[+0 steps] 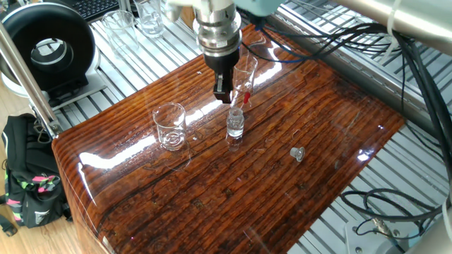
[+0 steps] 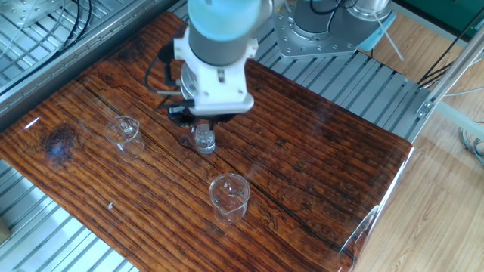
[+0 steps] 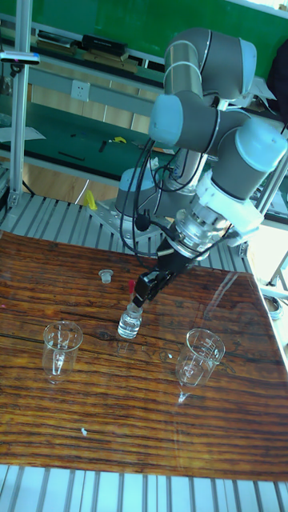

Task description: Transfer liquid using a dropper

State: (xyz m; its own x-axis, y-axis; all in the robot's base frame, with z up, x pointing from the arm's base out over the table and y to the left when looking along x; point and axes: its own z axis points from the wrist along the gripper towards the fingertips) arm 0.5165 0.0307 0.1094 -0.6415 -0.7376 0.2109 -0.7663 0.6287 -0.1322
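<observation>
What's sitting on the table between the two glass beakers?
The small vial stands between the left beaker and the right beaker, clearest in the tall fixed view.

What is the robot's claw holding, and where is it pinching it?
The gripper holds the dropper near its red bulb end, tip down in the small vial.

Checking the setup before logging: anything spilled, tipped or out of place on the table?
Mostly tidy. A small cap lies loose on the wood, apart from the open vial. Both beakers stand upright. No spill visible.
</observation>
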